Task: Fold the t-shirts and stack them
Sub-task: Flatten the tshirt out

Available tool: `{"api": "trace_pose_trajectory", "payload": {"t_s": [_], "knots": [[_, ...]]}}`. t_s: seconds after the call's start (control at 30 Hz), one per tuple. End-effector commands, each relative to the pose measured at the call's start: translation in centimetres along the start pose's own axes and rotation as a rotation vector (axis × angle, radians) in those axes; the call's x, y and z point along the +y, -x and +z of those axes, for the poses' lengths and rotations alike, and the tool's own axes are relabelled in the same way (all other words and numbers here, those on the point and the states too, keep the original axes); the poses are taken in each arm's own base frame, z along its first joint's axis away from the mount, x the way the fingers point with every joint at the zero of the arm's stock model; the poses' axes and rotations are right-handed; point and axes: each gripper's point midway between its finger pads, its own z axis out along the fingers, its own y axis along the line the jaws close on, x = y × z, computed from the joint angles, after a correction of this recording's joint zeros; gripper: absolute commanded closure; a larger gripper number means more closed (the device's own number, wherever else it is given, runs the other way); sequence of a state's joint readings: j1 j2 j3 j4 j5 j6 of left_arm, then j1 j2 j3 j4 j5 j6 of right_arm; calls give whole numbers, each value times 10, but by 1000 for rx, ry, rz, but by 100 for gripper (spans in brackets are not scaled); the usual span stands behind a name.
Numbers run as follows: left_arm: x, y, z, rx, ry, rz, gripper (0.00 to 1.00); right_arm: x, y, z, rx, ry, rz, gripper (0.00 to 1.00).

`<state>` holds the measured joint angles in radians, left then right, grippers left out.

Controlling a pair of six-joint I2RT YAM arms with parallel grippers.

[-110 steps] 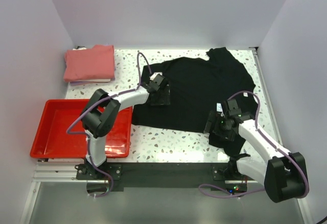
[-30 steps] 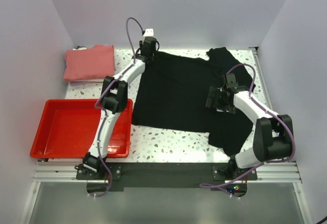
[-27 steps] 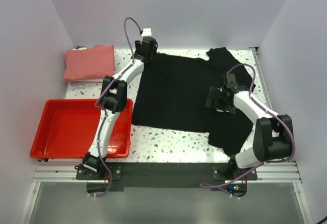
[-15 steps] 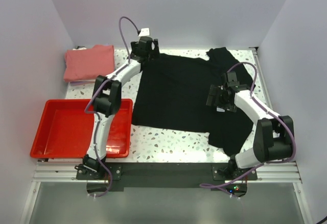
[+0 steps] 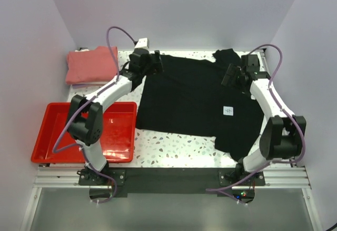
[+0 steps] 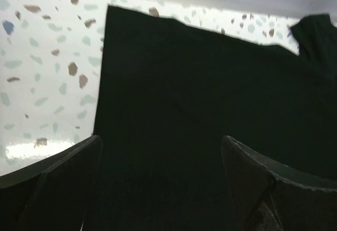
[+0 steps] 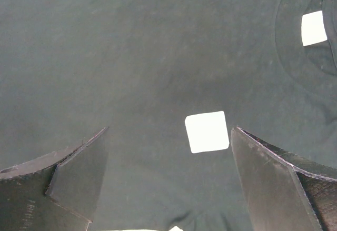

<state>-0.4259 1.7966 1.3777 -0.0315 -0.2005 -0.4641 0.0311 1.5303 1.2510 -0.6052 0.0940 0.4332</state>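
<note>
The black t-shirt (image 5: 195, 97) lies spread flat on the table, with a small white square label (image 5: 227, 110) on its right part. The salmon-pink shirt (image 5: 93, 65) lies folded at the far left. My left gripper (image 5: 156, 64) is open and empty over the black shirt's far left corner; in the left wrist view the black shirt (image 6: 200, 94) fills the space beyond the left gripper (image 6: 160, 186). My right gripper (image 5: 231, 77) is open and empty over the shirt's far right part. In the right wrist view the label (image 7: 207, 131) lies between the fingers of the right gripper (image 7: 168, 181).
A red plastic tray (image 5: 52, 136) stands at the near left beside the left arm. White walls close the table at the back and on both sides. A second white tag (image 7: 314, 27) shows at the shirt's neck. Speckled tabletop (image 6: 47, 68) shows left of the shirt's edge.
My right gripper has moved from the shirt's middle right toward the far edge, uncovering the white label. My left arm's elbow has swung left and its gripper has shifted up and toward the far edge.
</note>
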Motion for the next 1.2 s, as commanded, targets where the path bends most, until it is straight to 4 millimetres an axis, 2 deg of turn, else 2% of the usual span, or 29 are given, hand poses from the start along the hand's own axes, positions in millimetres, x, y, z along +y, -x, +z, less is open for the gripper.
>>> {"api": "trace_pose_trajectory", "payload": {"t_s": [0.0, 0.03, 0.17, 0.27, 0.33, 0.37, 0.4, 0.47, 0.53, 0.63, 0.77, 0.93, 1.03, 1.1, 1.17], "knots": [[-13, -39, 5, 106, -28, 20, 0, -11, 13, 26, 10, -62, 21, 1], [-13, -45, 8, 122, -18, 26, 0, -9, 13, 34, 19, -61, 17, 1], [-1, -69, 23, 173, 48, 31, 0, -28, 16, 75, 89, -137, -7, 1], [2, -85, 31, 220, 59, 28, 0, -39, 27, 93, 90, -178, 3, 1], [-1, -95, 34, 254, 47, 35, 0, -47, 21, 114, 138, -183, 16, 1], [-1, -103, 36, 279, 57, 44, 0, -47, 28, 118, 126, -183, 16, 1], [1, -109, 38, 285, 69, 50, 0, -50, 22, 130, 145, -191, 12, 1], [4, -123, 43, 312, 81, 53, 0, -48, 27, 141, 142, -174, -1, 1], [3, -140, 45, 369, 77, 45, 0, -53, 22, 153, 167, -190, -6, 1], [6, -150, 47, 391, 95, 31, 0, -62, 17, 167, 185, -198, -4, 1], [16, -166, 48, 416, 137, 25, 0, -71, 17, 177, 198, -204, -7, 1], [15, -182, 38, 457, 130, -9, 0, -80, 16, 186, 222, -198, -7, 1], [15, -181, 35, 460, 145, -17, 0, -76, 18, 190, 225, -166, -17, 1], [18, -179, 32, 456, 164, -16, 0, -71, 27, 190, 208, -144, -31, 1], [12, -160, 34, 407, 147, 5, 0, -63, 44, 182, 186, -117, -37, 1]]}}
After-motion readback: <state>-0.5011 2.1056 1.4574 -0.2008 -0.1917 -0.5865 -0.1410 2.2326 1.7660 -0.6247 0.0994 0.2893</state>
